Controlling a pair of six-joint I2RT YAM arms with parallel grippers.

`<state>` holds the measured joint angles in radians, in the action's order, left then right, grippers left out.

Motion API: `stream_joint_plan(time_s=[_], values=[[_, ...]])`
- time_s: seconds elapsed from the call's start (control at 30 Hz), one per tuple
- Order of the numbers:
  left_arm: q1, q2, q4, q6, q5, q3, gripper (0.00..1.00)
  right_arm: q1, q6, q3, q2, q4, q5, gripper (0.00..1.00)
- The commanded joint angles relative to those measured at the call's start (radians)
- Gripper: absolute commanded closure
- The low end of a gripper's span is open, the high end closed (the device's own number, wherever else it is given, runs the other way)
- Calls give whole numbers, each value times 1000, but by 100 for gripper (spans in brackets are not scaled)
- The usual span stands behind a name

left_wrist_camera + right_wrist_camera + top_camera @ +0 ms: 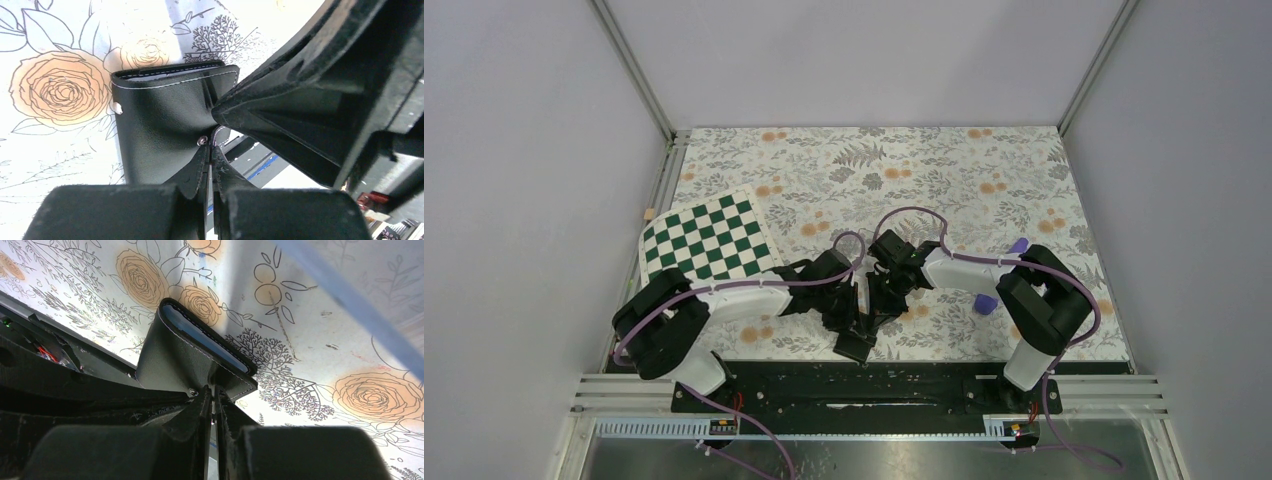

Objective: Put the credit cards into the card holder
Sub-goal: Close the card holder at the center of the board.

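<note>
Left gripper point(210, 172): fingers drawn narrow, pinching a thin flap of the small black folding card holder point(160, 125) just below its metal snap stud point(202, 141). Right gripper point(212, 407): also narrow, fingers clamped on the same holder at its lower corner; from the left wrist view its fingertip meets the holder's right edge. Both arms converge on the holder at the near edge of the floral-print table cover point(944, 180), just beside the black base rail. Holder is folded shut and tilted; cannot tell whether it touches the table. A pale blue-grey lining point(205, 337) shows as a narrow strip along the holder's upper opening. Contents of the pockets are hidden, so cannot tell whether any card is inside. Green-and-white chequered board point(709, 240) lies on the left of the table; small purple object point(986, 303) lies near the right arm.
</note>
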<state>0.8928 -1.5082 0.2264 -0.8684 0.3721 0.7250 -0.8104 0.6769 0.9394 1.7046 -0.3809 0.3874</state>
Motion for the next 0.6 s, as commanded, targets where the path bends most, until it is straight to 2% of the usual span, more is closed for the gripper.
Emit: stream_joint_plan(time_s=[0.0,0.4,0.57], values=[[-5,-27,18,47,-43,53,100,2,-18,18,7,-16,19,88],[-4,-34,47,74,-80,58,100,2,-19,12,14,-17,22,100],[-4,-22,49,75,-87,68,100,2,-19,12,18,-17,25,100]])
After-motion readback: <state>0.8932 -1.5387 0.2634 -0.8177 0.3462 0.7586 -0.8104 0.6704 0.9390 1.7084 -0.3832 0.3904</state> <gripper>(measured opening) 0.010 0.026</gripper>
